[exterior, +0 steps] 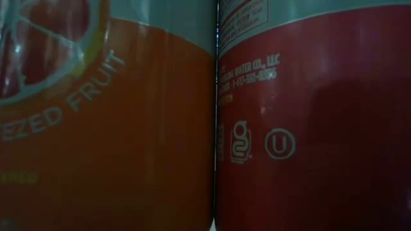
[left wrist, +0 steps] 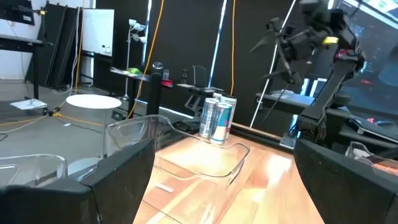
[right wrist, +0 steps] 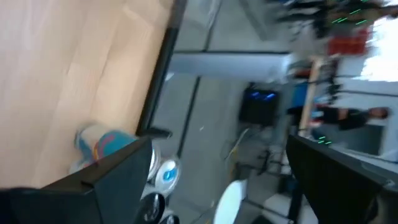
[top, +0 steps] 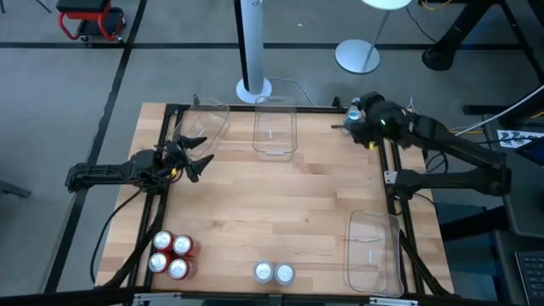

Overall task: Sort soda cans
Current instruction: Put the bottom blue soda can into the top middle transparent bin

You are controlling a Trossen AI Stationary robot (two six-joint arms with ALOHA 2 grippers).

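Four red soda cans (top: 171, 254) stand upright in a cluster at the table's near left corner. Two silver-topped cans (top: 274, 273) stand at the near edge's middle. Several silver-and-blue cans (left wrist: 217, 118) stand at the far right corner (top: 355, 108). My right gripper (top: 347, 124) hovers open beside and above them, and one of these cans (right wrist: 99, 142) shows past its fingers. My left gripper (top: 197, 158) is open and empty over the table's left side. In the low view an orange can (exterior: 103, 128) and a red can (exterior: 314, 128) fill the picture.
Three clear plastic bins sit on the wooden table: one at the far left (top: 209, 121), one at the far middle (top: 274, 127), one at the near right (top: 374, 251). A white pole base (top: 253, 87) stands beyond the far edge. Bare wood spans the table's middle.
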